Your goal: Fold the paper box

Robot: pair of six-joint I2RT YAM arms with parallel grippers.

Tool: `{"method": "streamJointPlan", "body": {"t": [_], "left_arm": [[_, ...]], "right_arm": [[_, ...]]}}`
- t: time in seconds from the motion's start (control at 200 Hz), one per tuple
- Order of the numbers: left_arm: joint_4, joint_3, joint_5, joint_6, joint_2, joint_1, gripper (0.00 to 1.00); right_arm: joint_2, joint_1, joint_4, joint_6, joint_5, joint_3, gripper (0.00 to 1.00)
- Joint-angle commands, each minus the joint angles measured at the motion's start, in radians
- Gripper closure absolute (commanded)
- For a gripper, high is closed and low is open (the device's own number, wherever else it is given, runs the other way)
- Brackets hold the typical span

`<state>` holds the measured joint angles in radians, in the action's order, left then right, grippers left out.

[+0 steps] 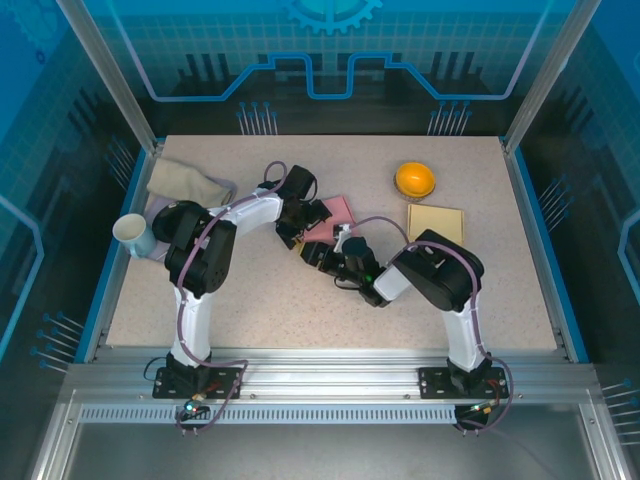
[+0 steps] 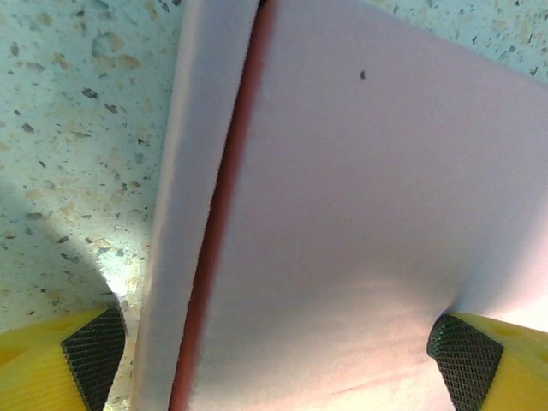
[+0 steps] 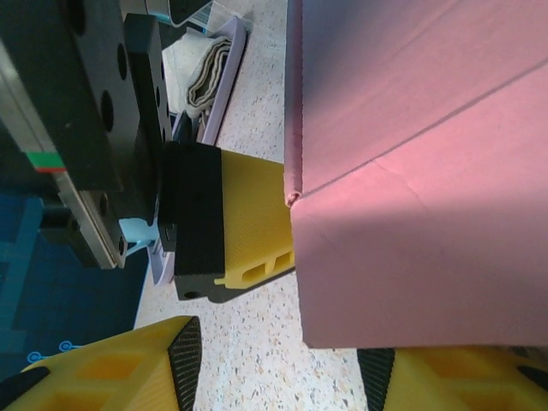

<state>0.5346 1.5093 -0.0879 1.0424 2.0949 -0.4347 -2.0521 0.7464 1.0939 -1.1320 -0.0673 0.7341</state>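
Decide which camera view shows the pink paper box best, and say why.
Right wrist: the paper box shows two panels, a crease and a corner. Left wrist gives a plain panel and flap close up; top external, a small, partly covered pink patch.

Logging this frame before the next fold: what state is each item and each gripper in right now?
pink paper box: partly folded, one side panel bent up along its crease.
left gripper: open wide, fingers either side of the box.
right gripper: open, holding nothing, at the box's edge.
cup: seems upright, looks empty.
cloth: loosely bunched.
yellow pad: lying flat.
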Motion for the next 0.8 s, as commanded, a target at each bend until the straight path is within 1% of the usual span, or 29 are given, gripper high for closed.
{"method": "streamJointPlan", "body": {"t": [0.0, 0.145, 0.265, 0.35, 0.415, 0.53, 0.58, 0.655, 0.67, 0.72, 0.795], "left_arm": [[0.145, -0.062, -0.013, -0.004, 0.091, -0.014, 0.03], [0.148, -0.062, -0.012, -0.006, 0.091, -0.014, 0.03], [0.149, -0.061, -0.01, -0.007, 0.092, -0.014, 0.03], [0.152, -0.056, -0.008, -0.011, 0.095, -0.012, 0.03], [0.154, -0.052, -0.003, -0.014, 0.099, -0.01, 0.03], [0.161, -0.042, 0.003, -0.018, 0.106, -0.01, 0.03], [0.164, -0.037, 0.008, -0.021, 0.108, -0.01, 0.04], [0.172, -0.032, 0.018, -0.03, 0.112, -0.008, 0.04], [0.174, -0.03, 0.02, -0.031, 0.114, -0.01, 0.03], [0.178, -0.026, 0.024, -0.035, 0.116, -0.009, 0.03], [0.183, -0.026, 0.03, -0.04, 0.118, -0.01, 0.03]], "right_arm": [[-0.038, 0.019, 0.029, -0.033, 0.008, 0.034, 0.46], [-0.049, 0.019, 0.028, -0.049, 0.006, 0.041, 0.46], [-0.023, 0.019, -0.026, -0.036, 0.003, 0.021, 0.46], [0.037, 0.018, -0.075, -0.007, -0.008, -0.028, 0.46], [0.127, 0.018, -0.14, 0.033, -0.008, -0.082, 0.46], [0.34, 0.016, -0.384, 0.137, -0.01, -0.144, 0.46], [0.434, 0.012, -0.551, 0.216, -0.003, -0.144, 0.45], [0.559, -0.007, -0.811, 0.346, 0.017, -0.098, 0.45], [0.576, -0.013, -0.882, 0.374, 0.024, -0.087, 0.45], [0.607, -0.054, -1.03, 0.455, 0.03, -0.038, 0.45], [0.589, -0.159, -1.148, 0.535, -0.039, 0.029, 0.47]]}}
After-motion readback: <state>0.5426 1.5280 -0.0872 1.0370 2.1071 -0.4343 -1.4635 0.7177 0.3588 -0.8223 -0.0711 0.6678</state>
